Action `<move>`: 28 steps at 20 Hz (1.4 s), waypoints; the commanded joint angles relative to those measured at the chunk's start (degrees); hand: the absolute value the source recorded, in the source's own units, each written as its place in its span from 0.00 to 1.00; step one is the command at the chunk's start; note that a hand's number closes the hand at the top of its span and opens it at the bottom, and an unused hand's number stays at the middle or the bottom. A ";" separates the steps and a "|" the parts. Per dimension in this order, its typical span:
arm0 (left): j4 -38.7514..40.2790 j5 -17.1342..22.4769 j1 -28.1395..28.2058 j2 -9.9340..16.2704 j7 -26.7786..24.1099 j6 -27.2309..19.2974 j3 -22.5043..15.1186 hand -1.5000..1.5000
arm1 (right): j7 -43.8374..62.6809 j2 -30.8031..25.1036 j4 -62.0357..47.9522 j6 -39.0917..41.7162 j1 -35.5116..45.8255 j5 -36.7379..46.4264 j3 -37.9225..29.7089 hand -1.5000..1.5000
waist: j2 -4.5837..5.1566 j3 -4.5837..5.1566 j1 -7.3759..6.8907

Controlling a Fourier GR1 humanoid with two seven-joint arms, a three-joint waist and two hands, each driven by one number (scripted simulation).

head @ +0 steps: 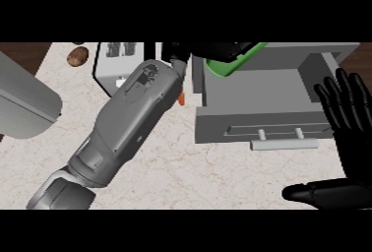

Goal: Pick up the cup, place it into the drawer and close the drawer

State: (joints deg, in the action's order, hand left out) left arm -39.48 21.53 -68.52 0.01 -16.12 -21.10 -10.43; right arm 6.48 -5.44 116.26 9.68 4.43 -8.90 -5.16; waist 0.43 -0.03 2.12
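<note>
A green cup [231, 65] shows tilted at the back left corner of the open grey drawer [262, 83]. My left hand [215, 49] is curled round the cup's upper part and hides most of it. The left forearm runs from the lower left edge up to that corner. Whether the cup touches the drawer's floor is hidden. My right hand [347, 123] rests open, fingers up, beside the drawer's right front corner, thumb pointing left below it. The drawer's bar handle [283, 144] sticks out from its front panel.
A white appliance [117, 64] stands at the back, left of my forearm, with a brown round item to its left. A large grey appliance [22, 106] fills the left edge. A small orange object [181, 99] peeks out beside the drawer's left wall.
</note>
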 commanded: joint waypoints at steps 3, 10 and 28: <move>10.25 4.30 -3.09 -0.01 -3.81 -0.52 -4.97 1.00 | 4.55 -0.44 3.41 -0.86 1.86 -1.78 0.01 0.00 | 0.24 0.00 1.25; 15.78 9.11 -5.62 -0.01 -5.43 -1.18 -11.98 1.00 | 1.40 -0.06 -0.43 -0.21 3.08 -0.29 0.81 0.00 | 0.60 -0.02 2.34; 14.32 16.99 -5.84 -0.01 -5.56 -5.62 -22.23 0.00 | 1.23 -0.27 -1.04 2.63 4.71 -5.86 0.20 0.00 | 1.12 -0.05 4.41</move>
State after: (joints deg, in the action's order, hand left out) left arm -23.97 35.52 -75.07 0.00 -19.23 -27.63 -33.18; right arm 7.35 -5.48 114.89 11.62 9.05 -12.74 -4.28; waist 1.51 -0.10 6.59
